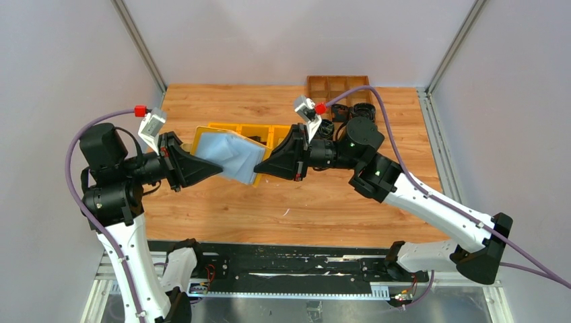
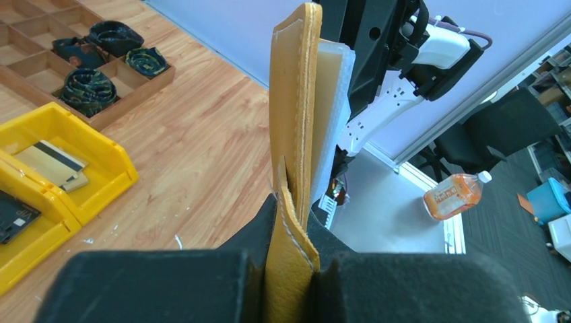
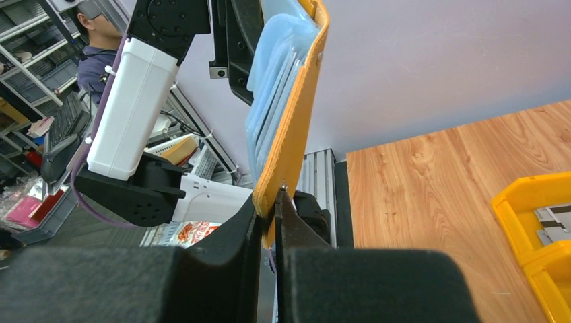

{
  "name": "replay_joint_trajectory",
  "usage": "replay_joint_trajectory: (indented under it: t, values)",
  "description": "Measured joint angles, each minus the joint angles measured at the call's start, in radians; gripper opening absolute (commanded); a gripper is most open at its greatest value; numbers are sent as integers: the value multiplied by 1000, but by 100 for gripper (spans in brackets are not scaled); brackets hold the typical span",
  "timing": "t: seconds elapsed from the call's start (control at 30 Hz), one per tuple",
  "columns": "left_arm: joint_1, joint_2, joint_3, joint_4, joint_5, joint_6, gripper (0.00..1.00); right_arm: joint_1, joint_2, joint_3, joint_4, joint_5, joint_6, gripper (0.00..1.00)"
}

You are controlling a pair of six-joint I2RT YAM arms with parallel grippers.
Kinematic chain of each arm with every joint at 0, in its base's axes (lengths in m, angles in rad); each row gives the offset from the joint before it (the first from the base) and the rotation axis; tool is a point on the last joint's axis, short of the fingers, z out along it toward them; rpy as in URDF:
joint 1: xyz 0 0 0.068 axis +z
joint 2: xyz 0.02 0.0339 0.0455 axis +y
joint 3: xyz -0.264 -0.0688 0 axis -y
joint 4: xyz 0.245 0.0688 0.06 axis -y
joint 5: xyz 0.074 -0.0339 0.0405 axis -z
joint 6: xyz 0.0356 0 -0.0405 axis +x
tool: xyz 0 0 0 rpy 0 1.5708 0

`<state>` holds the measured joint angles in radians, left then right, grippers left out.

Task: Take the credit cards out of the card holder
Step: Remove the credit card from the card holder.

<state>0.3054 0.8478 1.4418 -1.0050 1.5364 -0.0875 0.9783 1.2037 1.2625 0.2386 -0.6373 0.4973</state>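
Observation:
The card holder point(image 1: 232, 156) hangs in the air between both grippers, its pale silver-grey face up and mustard-tan edges showing. My left gripper point(image 1: 217, 168) is shut on its left end; in the left wrist view the fingers point(image 2: 296, 250) clamp the tan leather edge point(image 2: 296, 121). My right gripper point(image 1: 261, 168) is shut on its right end; in the right wrist view the jaws point(image 3: 276, 205) pinch the tan corner point(image 3: 296, 128). Pale blue-grey layered cards or sleeves point(image 3: 273, 87) sit inside. Loose credit cards point(image 2: 52, 163) lie in a yellow bin point(image 2: 108, 161).
Joined yellow bins point(image 1: 259, 133) stand on the wooden table behind the holder, one showing in the right wrist view point(image 3: 518, 215) with a silver card point(image 3: 555, 219). A black card point(image 2: 13, 212) lies in another bin. A wooden compartment tray point(image 1: 337, 86) with dark items stands at the back.

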Motion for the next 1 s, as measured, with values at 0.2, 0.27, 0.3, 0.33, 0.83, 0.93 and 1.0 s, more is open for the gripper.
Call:
replay_joint_trajectory:
  t: [0.2, 0.27, 0.3, 0.33, 0.83, 0.93, 1.0]
  values:
    - [2, -6, 0, 7, -21, -2, 0, 16, 24, 2, 47, -5, 30, 8]
    - [3, -6, 0, 8, -23, -2, 0, 18, 25, 3, 50, -1, 33, 9]
    - [3, -8, 0, 9, -27, -3, 0, 21, 25, 3, 49, 8, 33, 10]
    - [3, -8, 0, 9, -28, -3, 0, 22, 25, 3, 48, 13, 33, 10]
    - [3, -13, -6, 11, -48, 2, 100, 87, 34, 42, -93, 340, -11, 0]
    - [1, -29, -8, 7, -91, 23, 100, 113, 56, 79, -174, 432, -45, 0]
    - [0, -40, -8, 5, -149, 51, 100, 150, 83, 141, -266, 518, -88, 0]
